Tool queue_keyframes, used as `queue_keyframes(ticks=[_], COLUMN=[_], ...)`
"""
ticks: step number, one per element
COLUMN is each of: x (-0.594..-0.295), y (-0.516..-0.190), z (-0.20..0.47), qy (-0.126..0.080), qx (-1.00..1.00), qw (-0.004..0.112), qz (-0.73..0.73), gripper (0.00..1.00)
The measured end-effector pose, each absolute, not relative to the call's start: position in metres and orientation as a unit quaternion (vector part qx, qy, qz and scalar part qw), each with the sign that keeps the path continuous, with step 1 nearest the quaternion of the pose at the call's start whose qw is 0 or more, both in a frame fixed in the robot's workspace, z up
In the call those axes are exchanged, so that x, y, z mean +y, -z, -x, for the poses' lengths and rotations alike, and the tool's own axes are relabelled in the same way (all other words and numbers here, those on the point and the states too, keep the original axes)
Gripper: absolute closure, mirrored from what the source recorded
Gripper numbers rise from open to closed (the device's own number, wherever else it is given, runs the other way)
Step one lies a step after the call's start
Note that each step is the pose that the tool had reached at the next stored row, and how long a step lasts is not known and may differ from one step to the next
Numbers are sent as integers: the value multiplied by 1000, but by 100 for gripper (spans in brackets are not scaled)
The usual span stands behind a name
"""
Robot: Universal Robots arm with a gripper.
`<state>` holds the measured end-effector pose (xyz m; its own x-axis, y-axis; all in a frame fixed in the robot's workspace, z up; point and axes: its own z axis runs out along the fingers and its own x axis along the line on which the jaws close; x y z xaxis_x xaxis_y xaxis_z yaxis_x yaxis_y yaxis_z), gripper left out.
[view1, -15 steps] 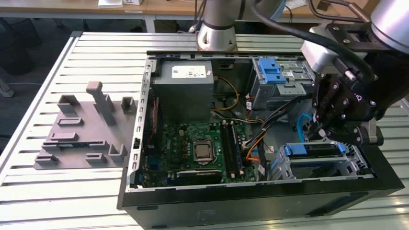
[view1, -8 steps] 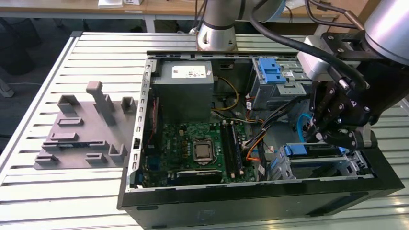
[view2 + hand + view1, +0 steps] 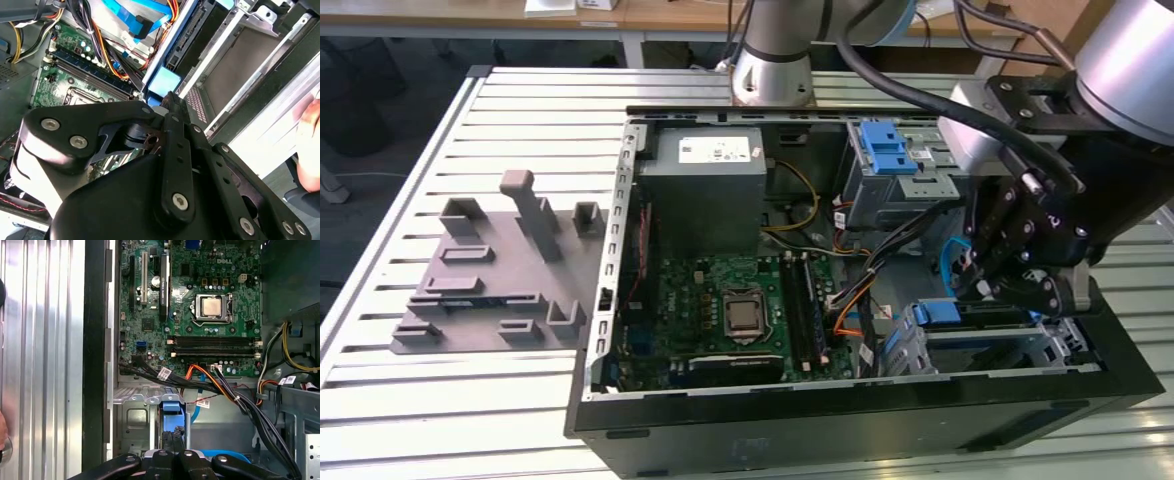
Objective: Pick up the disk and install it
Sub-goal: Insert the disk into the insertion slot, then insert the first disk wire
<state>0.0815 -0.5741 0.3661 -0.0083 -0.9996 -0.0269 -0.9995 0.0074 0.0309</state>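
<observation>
Your gripper (image 3: 173, 434), fingers clenched together, noses against the disk (image 3: 170, 404), which already lies in the drive cage (image 3: 134, 416); whether it's fully seated you can't tell.

From my station, the exterior view shows a workbench (image 3: 400, 400) topped with pale metal slats that run across the frame from the lower left to the right edge. The same ribbed surface (image 3: 45, 340) gleams with long streaks of reflected light in the first wrist view. Along the top edge of the exterior view I see a wooden desk (image 3: 667, 12) on a white leg (image 3: 630, 45), with a dark, shadowed stretch of floor (image 3: 387, 90) below it in the upper left corner; the light over the bench is bright and even, leaving only soft shadows on the slats.
</observation>
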Motion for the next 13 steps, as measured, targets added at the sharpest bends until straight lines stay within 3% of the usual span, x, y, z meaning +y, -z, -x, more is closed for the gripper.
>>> queue_keyframes(ticks=[13], x=[-574], y=[-365], z=[-93], qy=[20], qx=[-710], qw=[1], qz=[-704], gripper=[89])
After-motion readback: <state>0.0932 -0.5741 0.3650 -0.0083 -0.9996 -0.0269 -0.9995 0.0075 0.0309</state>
